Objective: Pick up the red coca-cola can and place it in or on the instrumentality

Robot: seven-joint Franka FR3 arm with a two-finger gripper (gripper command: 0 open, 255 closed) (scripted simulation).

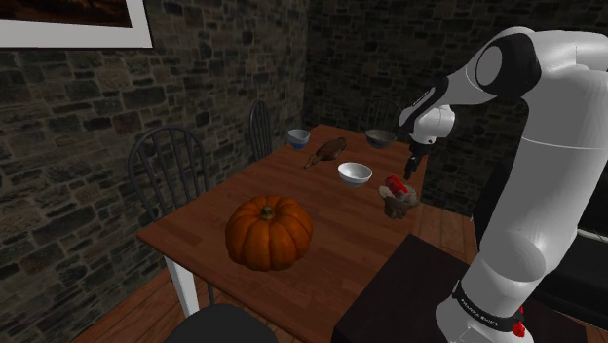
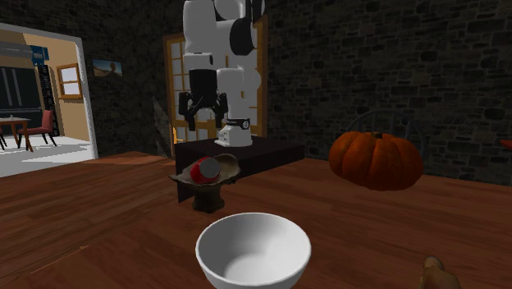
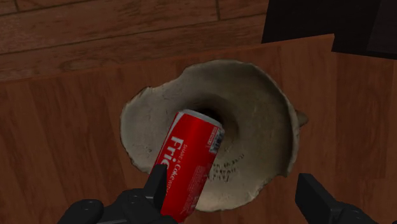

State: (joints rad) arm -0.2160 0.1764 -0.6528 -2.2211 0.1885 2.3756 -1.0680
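Dark stone walls (image 1: 78, 107) close the room around a brown wooden table (image 1: 195, 229); on it sit an orange pumpkin (image 1: 269, 232) and a white bowl (image 1: 355, 174), both well apart from my gripper (image 1: 413, 166); a plank floor (image 3: 95, 32) lies beyond the table edge. My two fingers (image 3: 156, 184) stand apart and clasp nothing; directly under them is a shallow beige dish (image 3: 261, 121) on a foot, with an uneven rim; the red can (image 3: 191, 162) lies on its side in this dish, its silver top toward the dish centre, white letters along its body; one finger overlaps its lower end in the wrist view, but in the outside views I hang above it, not touching.
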